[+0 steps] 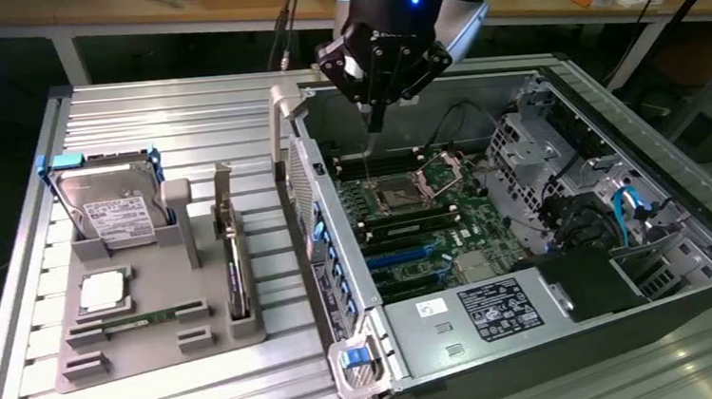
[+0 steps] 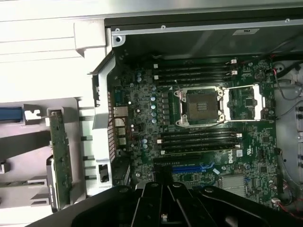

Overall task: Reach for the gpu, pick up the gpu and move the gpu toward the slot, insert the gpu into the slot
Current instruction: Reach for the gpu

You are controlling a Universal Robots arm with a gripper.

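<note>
Ribbed aluminium table: lying flat under everything, carrying the parts tray on the exterior view's left and the computer on the exterior view's right, probably so both are staying within one arm's reach.
Dark steel computer case: lying on its side with the cover off, exposing the board from above for a straight downward insertion.
Green motherboard: sitting flat on the case floor, facing up, with its connectors open to the pincer.
Grey plastic fixture tray: resting just beside the case wall, holding loose parts in moulded pockets, seemingly to be keeping each at a fixed, graspable pose.
Black two-fingered pincer: hanging over the far end of the motherboard near the black memory connectors, fingers pressed together to a point, gripping nothing, touching nothing.
Boxy silver hard drive with white label: leaning in the tray's far pocket, playing no part here.
Thin green gpu card with silver end bracket: standing on its long edge in a tray pocket, upper edge free, likely for being pinched from above; sitting well apart from the pincer, toward the exterior view's left, outside the case with the case wall between them; not yet being reached.
Long narrow blue plastic slot: lying empty on the motherboard, waiting for the card, closer to the pincer than the gpu is.
</note>
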